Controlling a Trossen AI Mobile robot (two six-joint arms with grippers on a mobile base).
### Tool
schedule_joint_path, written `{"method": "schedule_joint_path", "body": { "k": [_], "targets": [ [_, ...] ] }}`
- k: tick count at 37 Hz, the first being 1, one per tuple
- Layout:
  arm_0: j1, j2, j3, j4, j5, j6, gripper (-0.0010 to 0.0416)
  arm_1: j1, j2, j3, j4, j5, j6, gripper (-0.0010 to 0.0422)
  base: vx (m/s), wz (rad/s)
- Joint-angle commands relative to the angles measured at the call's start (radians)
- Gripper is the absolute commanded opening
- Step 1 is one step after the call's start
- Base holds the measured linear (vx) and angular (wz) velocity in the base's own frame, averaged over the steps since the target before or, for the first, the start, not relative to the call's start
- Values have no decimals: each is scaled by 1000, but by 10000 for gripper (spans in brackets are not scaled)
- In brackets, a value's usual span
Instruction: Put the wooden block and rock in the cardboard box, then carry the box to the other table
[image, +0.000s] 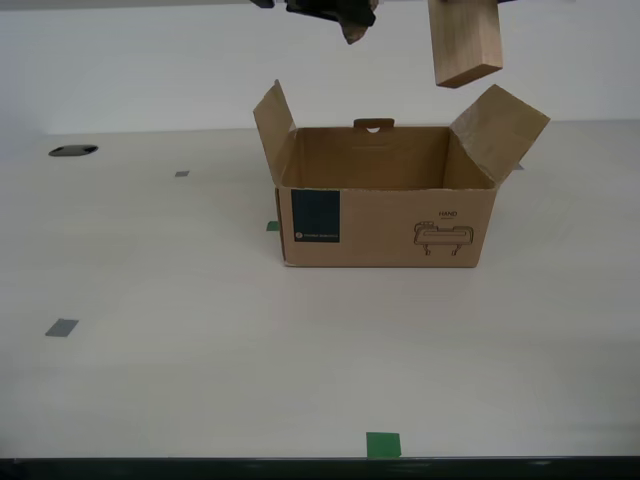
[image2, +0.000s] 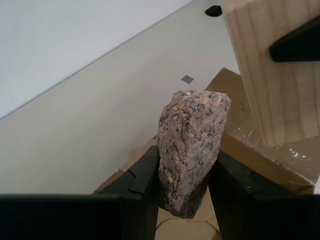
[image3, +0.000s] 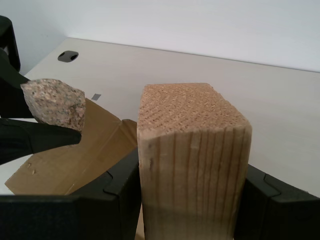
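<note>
**A:** So where do the block and the rock stand against the cardboard box (image: 385, 195)?

**B:** Both hang above it. My first end effector (image3: 192, 192) is clamped on the wooden block (image3: 192, 155), which hangs over the box's raised side flap at the exterior view's right. My second end effector (image2: 184, 182) is clamped on the rock (image2: 191, 150), which hangs over the box's open top, nearer its other side flap.

**A:** Which step is that?

**B:** Loading, I judge. Nothing is released yet, and what I can see of the box's inside is bare.

**A:** And the next move?

**B:** Probably bring the block inward so it clears the flap, lower both into the opening, then part the jaws. The block looks more likely to catch the flap.

**A:** And around the box?

**B:** It stands upright on a smooth off-white table (image: 200, 340), with grey tape squares (image: 61, 327) and green tape marks (image: 383, 445) near it. A dark cable hole (image: 73, 151) lies well apart, and a plain pale wall rises behind.
</note>
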Motion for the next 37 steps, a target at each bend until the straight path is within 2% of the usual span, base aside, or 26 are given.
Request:
{"method": "schedule_joint_path", "body": {
  "k": [1,10,13,21,30,37],
  "targets": [
    [8,0,-32,62,-6,9,-1,-1,0,-35,40,8,-3,-1,0,0],
    [42,0,-125,185,-5,27,0,-2,0,-77,72,7,-3,0,0,0],
    [51,0,-154,221,-5,47,0,-2,0,-81,76,7,-3,0,0,0],
    [65,0,-228,309,-5,47,0,-8,0,-151,165,7,24,0,0,0],
    [66,0,-256,314,-5,48,0,-8,0,-193,183,7,14,0,0,0],
    [66,0,-244,311,-5,50,0,-8,0,-182,186,6,-35,0,0,0]
  ]
}}
